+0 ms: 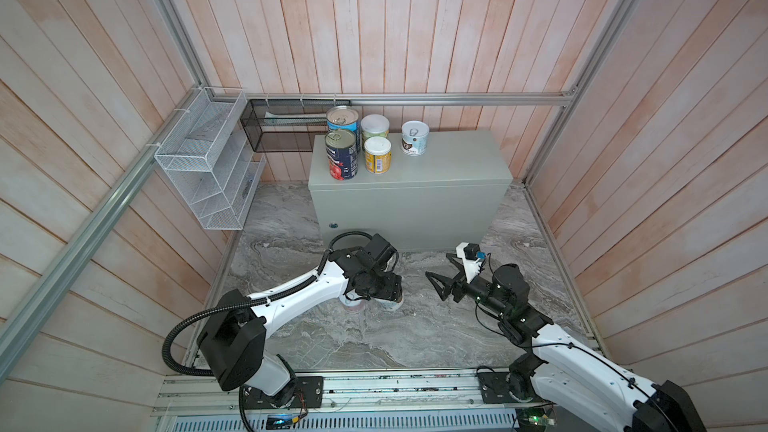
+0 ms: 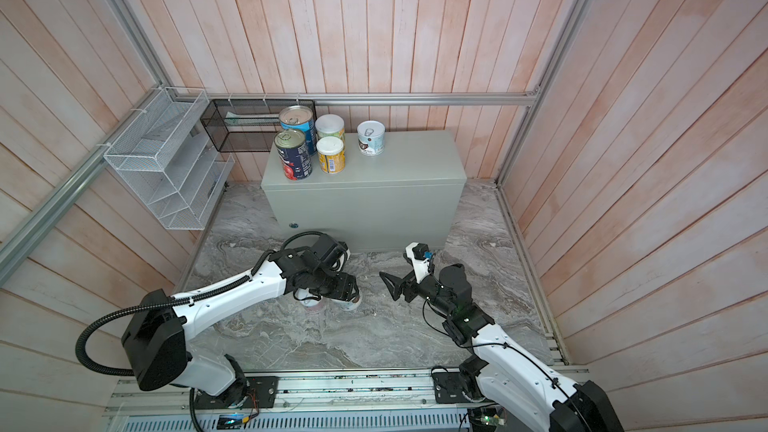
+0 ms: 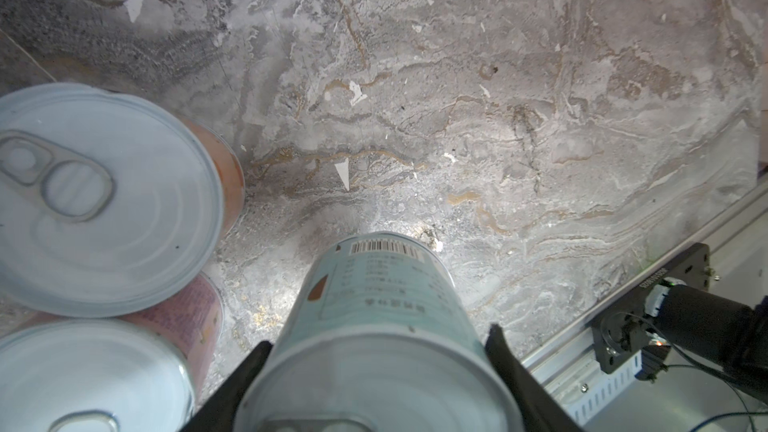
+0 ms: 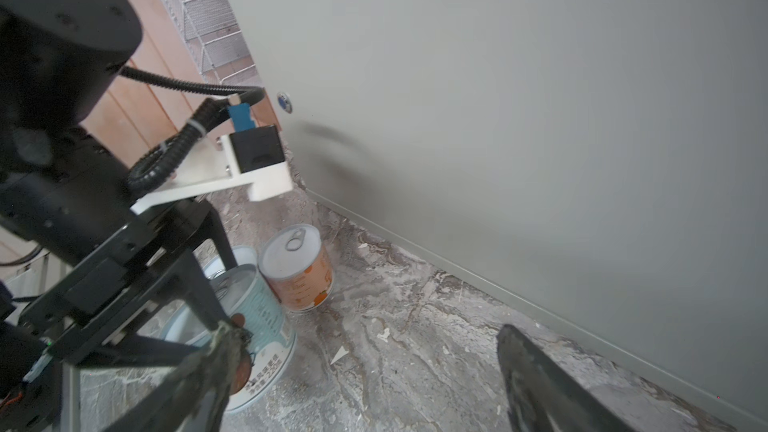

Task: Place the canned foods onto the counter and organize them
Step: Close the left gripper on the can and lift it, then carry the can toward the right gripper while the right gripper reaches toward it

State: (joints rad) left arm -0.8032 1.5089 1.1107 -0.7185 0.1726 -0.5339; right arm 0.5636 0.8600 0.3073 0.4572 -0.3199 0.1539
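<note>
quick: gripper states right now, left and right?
Left gripper: closed on the pale teal pull-tab can.
Right gripper: open, holding nothing.

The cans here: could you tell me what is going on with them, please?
The left gripper is closed on a short pale-blue pull-tab can down at the grey marble-patterned surface. The right gripper hangs open and empty nearby. Two more short pull-tab cans, an orange one and a pink one, wait beside that can. Five cans, including the navy tomato can, already stand on the light-grey metal counter.
</note>
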